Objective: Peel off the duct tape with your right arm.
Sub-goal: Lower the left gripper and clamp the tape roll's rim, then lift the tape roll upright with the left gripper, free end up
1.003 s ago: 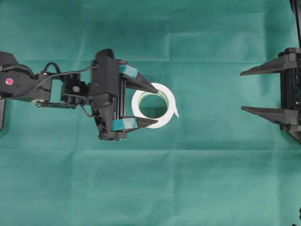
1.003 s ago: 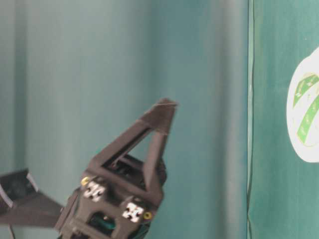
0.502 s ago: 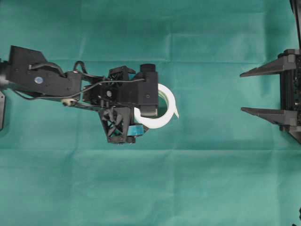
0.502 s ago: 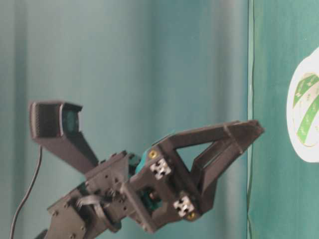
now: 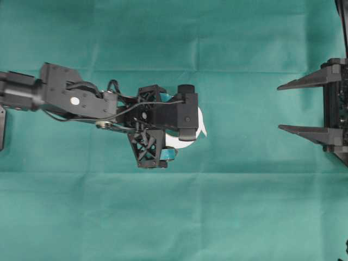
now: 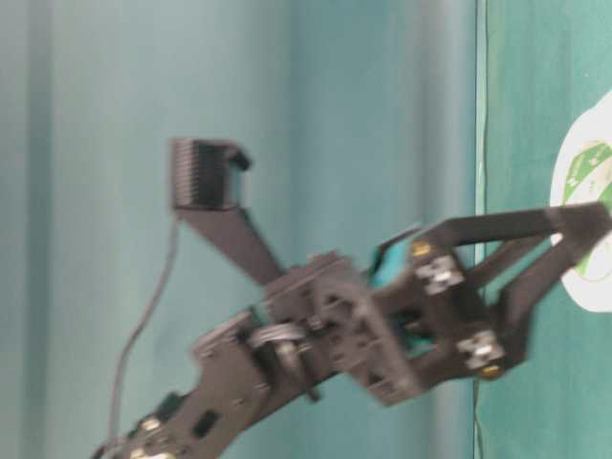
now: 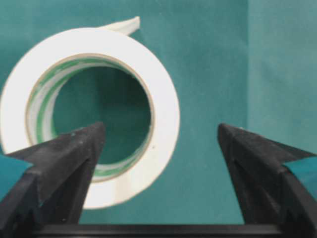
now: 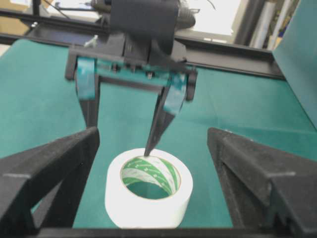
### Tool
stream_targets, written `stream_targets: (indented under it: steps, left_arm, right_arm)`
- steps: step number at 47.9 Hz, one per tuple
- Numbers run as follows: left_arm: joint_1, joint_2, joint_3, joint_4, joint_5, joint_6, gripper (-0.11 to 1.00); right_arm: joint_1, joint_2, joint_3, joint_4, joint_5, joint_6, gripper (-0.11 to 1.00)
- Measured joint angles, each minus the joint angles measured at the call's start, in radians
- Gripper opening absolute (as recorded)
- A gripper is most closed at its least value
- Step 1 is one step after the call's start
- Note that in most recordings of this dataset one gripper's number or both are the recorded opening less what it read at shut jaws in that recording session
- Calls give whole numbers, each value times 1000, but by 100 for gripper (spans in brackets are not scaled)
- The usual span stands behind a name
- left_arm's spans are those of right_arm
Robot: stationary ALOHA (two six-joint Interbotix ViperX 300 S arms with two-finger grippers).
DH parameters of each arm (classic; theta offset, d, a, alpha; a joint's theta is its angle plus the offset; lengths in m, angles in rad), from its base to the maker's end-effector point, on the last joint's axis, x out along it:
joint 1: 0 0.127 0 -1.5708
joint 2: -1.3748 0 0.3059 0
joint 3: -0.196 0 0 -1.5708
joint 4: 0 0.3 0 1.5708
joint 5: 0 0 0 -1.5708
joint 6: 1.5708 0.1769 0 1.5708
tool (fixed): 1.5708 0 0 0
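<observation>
- Against the overhead picture of a second ago, the left arm [image 5: 70, 100] has pitched forward and down: its gripper then lay level with both teal-padded fingers showing beside the roll, whereas the wrist camera housing [image 5: 186, 111] now sits over the duct tape [image 5: 199, 124] and hides most of it.
- In the table-level view the left gripper [image 6: 583, 225] has moved from low at the left to reach the roll's edge at the right.
- The right gripper [image 5: 280, 106] has not shifted — it stays at the right edge, well apart from the tape.
- The left gripper points steeply down, jaws wide apart and holding nothing; in the right wrist view one fingertip [image 8: 147, 150] stands at the far rim of the roll, by its core opening, and the other comes down outside the roll.
- The right gripper's plain black fingers [image 8: 49, 168] are level and spread wide, empty.
- The duct tape [image 7: 91, 116] lies flat on the green cloth-covered surface [image 5: 174, 217], hole upward, its short loose tab [image 7: 121, 25] sticking out from the rim.
</observation>
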Motion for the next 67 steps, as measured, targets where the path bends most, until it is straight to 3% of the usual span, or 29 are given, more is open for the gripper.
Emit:
stream_targets:
  steps: [15, 52, 56, 62, 67]
  left_arm:
    - [0, 75, -2, 2, -63, -2, 96]
    - [-2, 160, -8, 2, -80, 2, 92]
    - [-2, 161, -9, 3, -81, 3, 81]
    - [3, 161, -9, 5, -80, 5, 45]
    - [3, 161, -11, 5, -78, 5, 24]
  right_arm:
    - [0, 0, 6, -2, -11, 0, 86]
    - [0, 0, 8, -2, -12, 0, 86]
    - [0, 0, 9, -2, -12, 0, 86]
    - [0, 0, 14, -2, -20, 0, 86]
    - [0, 0, 20, -2, -29, 0, 86]
